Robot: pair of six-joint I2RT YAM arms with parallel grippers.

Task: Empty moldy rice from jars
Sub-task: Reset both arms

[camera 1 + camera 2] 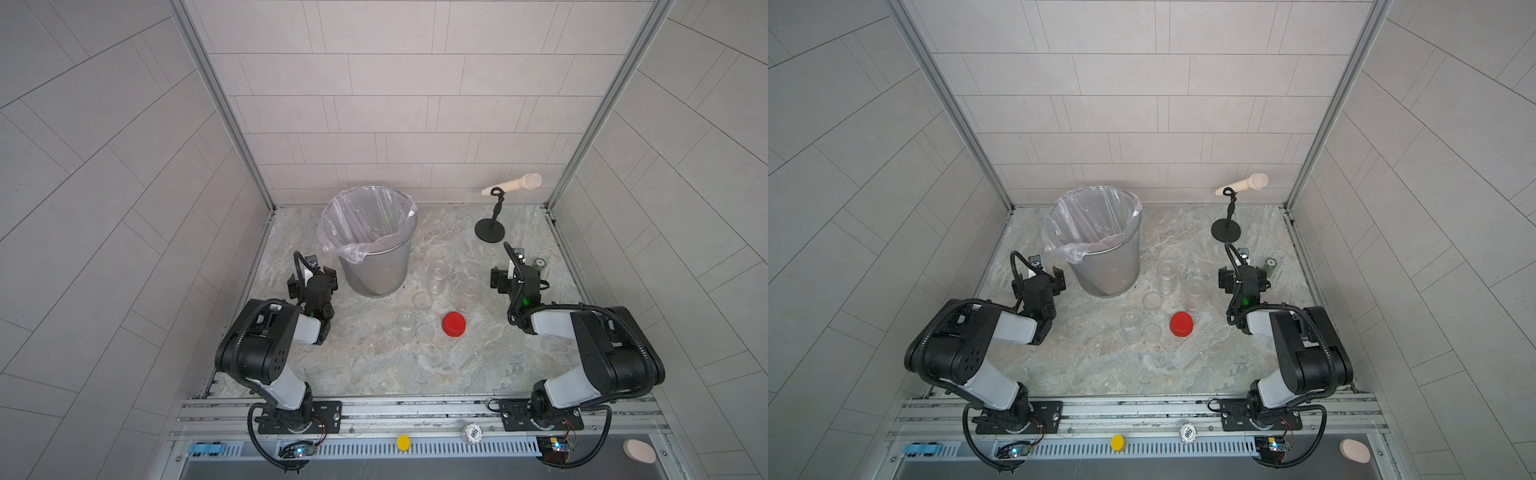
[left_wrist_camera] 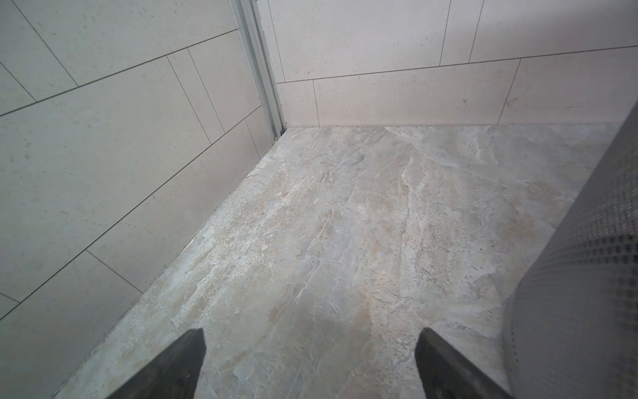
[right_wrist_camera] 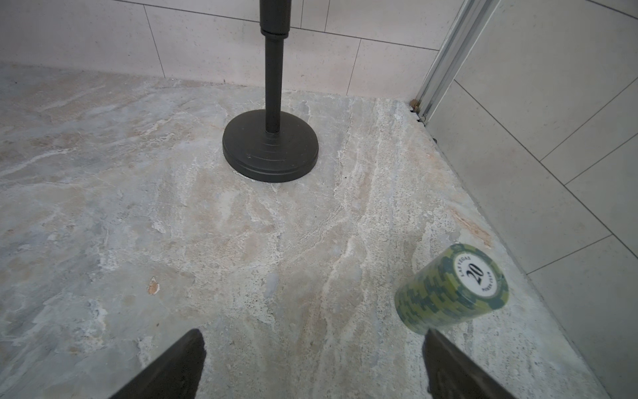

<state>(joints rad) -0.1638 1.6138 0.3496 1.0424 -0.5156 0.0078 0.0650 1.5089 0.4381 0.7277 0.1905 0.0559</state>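
Note:
Three clear jars stand open on the marble table: one [image 1: 438, 274] beside the bin, one [image 1: 469, 290] to its right, one [image 1: 406, 325] nearer the front. They look transparent right through. Two clear round lids [image 1: 422, 300] [image 1: 424, 332] and a red lid [image 1: 454, 324] lie loose among them. The moldy rice is out of view. My left gripper [image 1: 312, 279] [image 2: 311, 331] hangs open over bare table left of the bin. My right gripper [image 1: 517, 279] [image 3: 313, 331] is open too, right of the jars, with nothing between its fingers.
A metal bin [image 1: 374, 274] [image 2: 587, 276] with a plastic liner stands at the back left, close to my left gripper. A black microphone stand [image 1: 490, 228] [image 3: 271, 145] is at the back right. A green chip stack [image 3: 452, 286] stands right beside my right gripper.

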